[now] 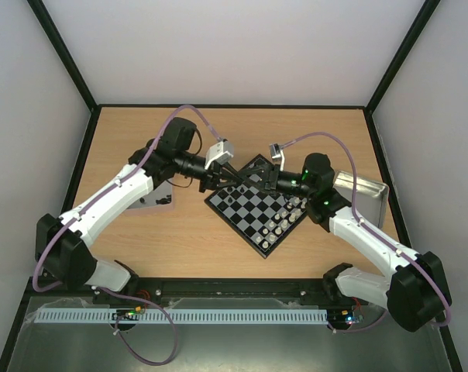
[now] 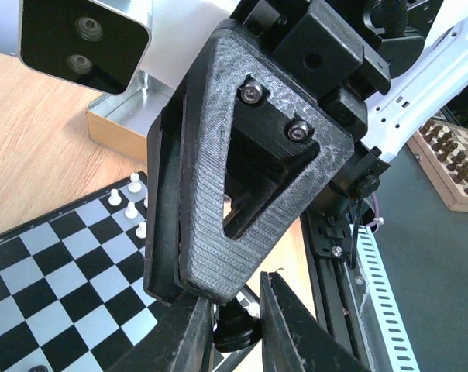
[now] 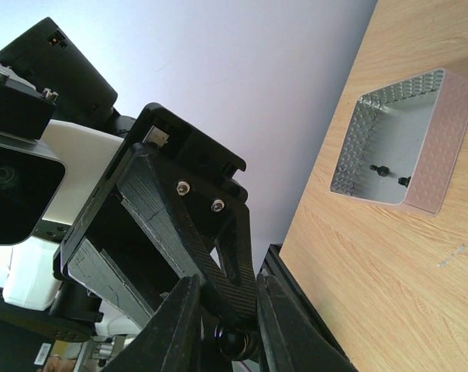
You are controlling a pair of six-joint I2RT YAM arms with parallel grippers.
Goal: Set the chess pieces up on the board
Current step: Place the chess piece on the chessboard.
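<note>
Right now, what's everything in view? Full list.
board: one, grey checks with a black rim, mid-table, set cornerwise.
white chess pieces: several, on the board's right side.
black chess piece: one, between both end effectors' fingers; whose grip is unclear.
left metal tray: one, shiny, left of the board.
dark pieces: two, inside the left metal tray.
right metal tray: one, shiny, right of the board.
wooden chessboard: one, brown, off the table.
table: one, wood.
left end effector, right end effector: black, meeting over the board's far corner.

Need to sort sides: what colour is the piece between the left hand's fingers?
Black; the piece shows best in the left wrist view.
</note>
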